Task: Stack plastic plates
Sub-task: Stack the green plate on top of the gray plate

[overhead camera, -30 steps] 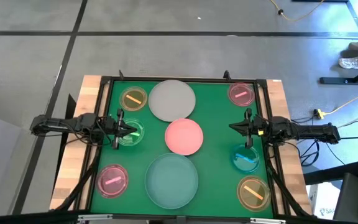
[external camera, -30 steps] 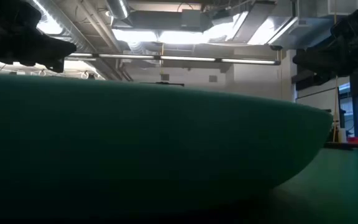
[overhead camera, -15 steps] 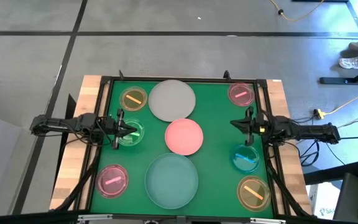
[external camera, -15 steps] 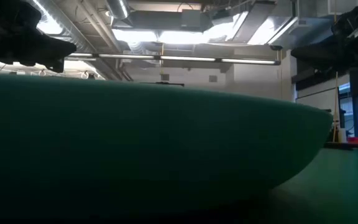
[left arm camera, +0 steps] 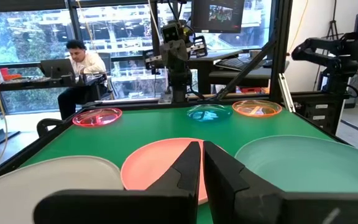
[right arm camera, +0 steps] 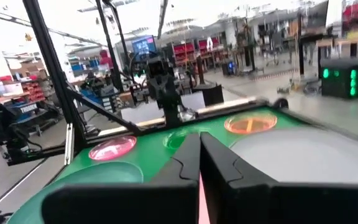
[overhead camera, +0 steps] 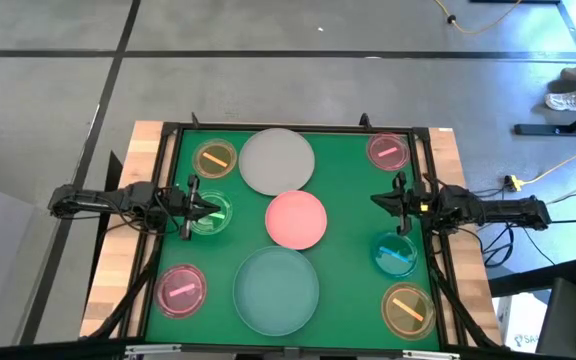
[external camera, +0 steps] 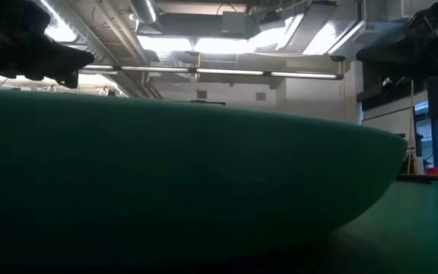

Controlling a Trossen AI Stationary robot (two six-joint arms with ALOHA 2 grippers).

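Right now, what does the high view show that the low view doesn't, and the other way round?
Only the high view shows the whole layout: the grey-white plate, pink plate, six small plates such as the green one and blue one, all unstacked, with the left gripper over the green one and the right gripper above the mat, both shut. Only the low view shows the ceiling lights and room behind. Both show the teal plate, which fills the low view, and both arms.
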